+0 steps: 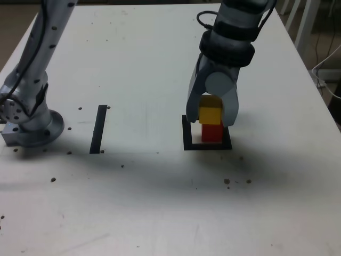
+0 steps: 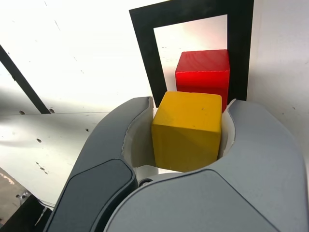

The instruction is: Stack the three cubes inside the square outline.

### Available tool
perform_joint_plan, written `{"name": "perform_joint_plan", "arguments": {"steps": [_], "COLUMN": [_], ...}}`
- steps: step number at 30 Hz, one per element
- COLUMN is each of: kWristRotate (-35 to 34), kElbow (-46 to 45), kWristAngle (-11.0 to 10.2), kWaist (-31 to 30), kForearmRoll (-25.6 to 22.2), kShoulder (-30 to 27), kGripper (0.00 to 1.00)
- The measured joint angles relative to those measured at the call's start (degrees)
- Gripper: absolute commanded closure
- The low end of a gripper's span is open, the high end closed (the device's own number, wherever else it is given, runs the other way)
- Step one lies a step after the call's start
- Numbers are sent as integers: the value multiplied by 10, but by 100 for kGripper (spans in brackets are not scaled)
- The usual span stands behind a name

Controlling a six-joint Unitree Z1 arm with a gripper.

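- While the exterior view shows the pincer (image 1: 210,122) closed on the yellow cube (image 1: 210,113), keep the grip firm and the cube level.
- Exterior view: the red cube (image 1: 212,133) stands within the square outline (image 1: 188,144) on the table (image 1: 144,202). Yellow appears above it; contact cannot be confirmed.
- Wrist view: yellow partly hides red, whose top face is visible. Correct any offset and match the edges before lowering.
- Wrist view: lower straight down, slowly; release only on full face contact, opening evenly to avoid nudging red.
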State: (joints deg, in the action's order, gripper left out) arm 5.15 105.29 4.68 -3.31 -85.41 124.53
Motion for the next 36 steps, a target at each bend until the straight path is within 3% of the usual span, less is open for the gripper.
{"name": "perform_joint_plan", "arguments": {"steps": [29, 32, 36], "kWristRotate": [8, 9, 14], "kElbow": [-4, -6, -10], "kWristAngle": [-6, -7, -5], "kWaist": [9, 10, 10], "kForearmRoll": [12, 14, 20], "kShoulder": [15, 15, 15], "kGripper": [72, 62, 29]}}
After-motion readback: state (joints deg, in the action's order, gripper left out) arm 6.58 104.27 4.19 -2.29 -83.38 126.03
